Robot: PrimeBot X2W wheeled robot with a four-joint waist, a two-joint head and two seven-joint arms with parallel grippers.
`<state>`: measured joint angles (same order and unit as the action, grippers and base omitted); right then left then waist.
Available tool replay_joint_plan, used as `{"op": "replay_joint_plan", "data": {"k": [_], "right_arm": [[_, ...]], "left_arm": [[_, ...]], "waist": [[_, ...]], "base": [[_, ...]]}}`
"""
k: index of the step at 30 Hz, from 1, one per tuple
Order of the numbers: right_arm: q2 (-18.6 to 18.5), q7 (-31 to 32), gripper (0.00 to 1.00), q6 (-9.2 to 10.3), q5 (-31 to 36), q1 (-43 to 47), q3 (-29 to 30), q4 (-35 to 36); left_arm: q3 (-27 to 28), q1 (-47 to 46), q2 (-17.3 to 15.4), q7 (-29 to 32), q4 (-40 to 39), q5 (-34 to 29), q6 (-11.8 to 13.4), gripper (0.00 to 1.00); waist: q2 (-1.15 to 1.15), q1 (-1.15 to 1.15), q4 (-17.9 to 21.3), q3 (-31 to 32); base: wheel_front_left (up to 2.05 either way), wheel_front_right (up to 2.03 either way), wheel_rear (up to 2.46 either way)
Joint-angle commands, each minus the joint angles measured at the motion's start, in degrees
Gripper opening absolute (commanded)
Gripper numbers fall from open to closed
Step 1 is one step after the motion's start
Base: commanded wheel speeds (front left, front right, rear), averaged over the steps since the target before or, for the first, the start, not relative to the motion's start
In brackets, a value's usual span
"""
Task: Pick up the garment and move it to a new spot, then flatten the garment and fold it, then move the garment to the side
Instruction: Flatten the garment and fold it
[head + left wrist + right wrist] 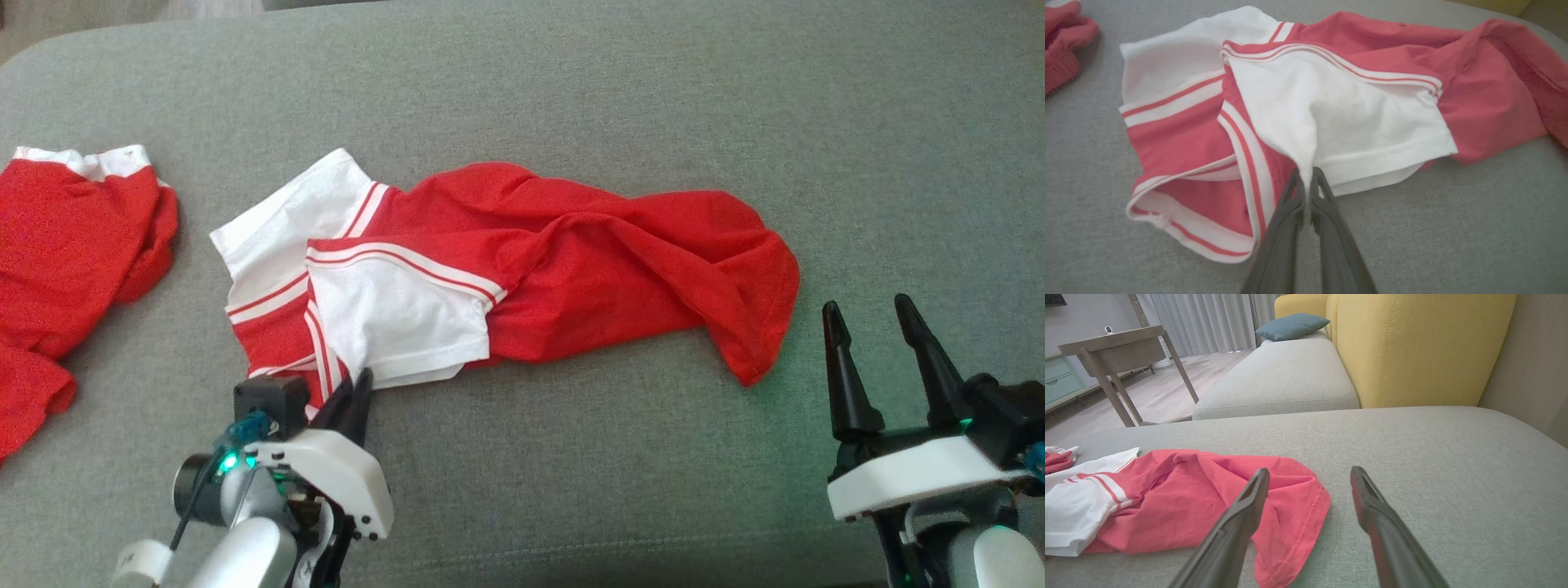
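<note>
Grey sofa cushion (571,90) lay under everything. Across the middle of the head view sprawled the garment (588,253), a crumpled red shirt with white, red-striped sleeves bunched at its left end. My left gripper (1307,175), at the lower left, had its 2 fingers pressed together on a pinch of the white sleeve's hem. My right gripper (867,304), at the lower right, stood with jaws apart, empty, near the shirt's red end. Another red top (73,237) lay at the left edge. A yellow backrest (1412,347) and a blue pillow (1290,326) stood beyond.

Left pincer (1307,171) pinched closed, right pincer (1309,471) spread wide.
</note>
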<state>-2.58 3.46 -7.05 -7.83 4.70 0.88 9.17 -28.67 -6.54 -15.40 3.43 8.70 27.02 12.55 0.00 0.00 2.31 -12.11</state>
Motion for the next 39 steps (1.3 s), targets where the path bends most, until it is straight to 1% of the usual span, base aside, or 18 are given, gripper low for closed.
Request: {"op": "replay_joint_plan", "data": {"k": [1,6,12,15,23,29,30,31,32,33,39], "right_arm": [[-0.3,-0.5,1.00,-0.44,-0.4,-2.2,-1.1,1.6],[-0.3,0.5,1.00,-0.44,-0.7,-1.7,-1.7,0.4],[-0.6,6.1,1.00,-0.44,-1.1,-0.1,-5.8,-3.9],[-0.8,7.5,1.00,-0.44,-1.3,-0.3,-6.6,-5.6],[-1.1,6.9,1.00,-0.44,-0.8,-3.8,-6.0,-9.8],[-1.1,5.4,1.00,-0.44,-1.0,-6.4,-6.0,-12.8],[-1.0,5.2,0.97,-0.44,-1.2,-6.6,-5.9,-13.1],[-1.0,5.1,0.47,-0.44,-1.4,-6.9,-5.9,-13.4],[-1.0,5.0,0.18,-0.44,-1.5,-7.1,-5.8,-13.7],[-1.0,5.0,0.00,-0.44,-1.5,-7.2,-5.8,-13.9],[-1.5,2.9,0.00,-0.44,-1.0,-7.4,-4.1,-12.1]], "left_arm": [[2.2,-2.4,-1.1,-0.8,-2.4,-0.5,0.0,0.00],[2.1,-2.3,-1.6,-1.0,-3.5,-0.9,0.5,0.00],[1.9,-2.6,-1.7,-1.2,-4.9,-1.3,1.1,0.00],[1.8,-3.2,-1.6,-1.4,-5.1,-1.6,1.2,0.00],[1.3,-4.9,-1.1,-2.0,-5.1,-2.1,1.2,0.00],[1.0,-6.2,-0.8,-2.6,-4.7,-2.3,1.2,0.00],[1.0,-6.3,-0.8,-2.7,-4.6,-2.3,1.2,0.00],[1.0,-6.4,-0.8,-2.8,-4.6,-2.3,1.2,0.00],[1.0,-6.5,-0.8,-3.0,-4.5,-2.3,1.2,0.00],[1.1,-6.6,-0.8,-3.1,-4.5,-2.3,1.2,0.00],[1.9,-6.8,-1.3,-5.8,-5.3,-2.8,1.7,0.00]], "waist": [[0.00,0.00,-0.1,0.0],[0.00,0.00,-0.3,-0.1],[0.00,0.00,-0.8,-1.3],[0.00,0.00,-1.1,-2.5],[0.00,0.00,-1.7,-5.1],[0.00,0.00,-2.0,-6.5],[0.00,0.00,-2.0,-6.6],[0.00,0.00,-2.0,-6.7],[0.00,0.00,-1.9,-6.8],[0.00,0.00,-1.9,-6.9],[0.00,0.00,-1.6,-6.3]], "base": [[0.00,0.00,0.00],[0.00,0.00,0.00],[0.00,0.00,0.00],[0.00,0.00,0.00],[0.00,0.00,0.00],[0.00,0.00,0.00],[0.00,0.00,0.00],[0.00,0.00,0.00],[0.00,0.00,0.00],[0.00,0.00,0.00],[0.00,0.00,0.00]]}}
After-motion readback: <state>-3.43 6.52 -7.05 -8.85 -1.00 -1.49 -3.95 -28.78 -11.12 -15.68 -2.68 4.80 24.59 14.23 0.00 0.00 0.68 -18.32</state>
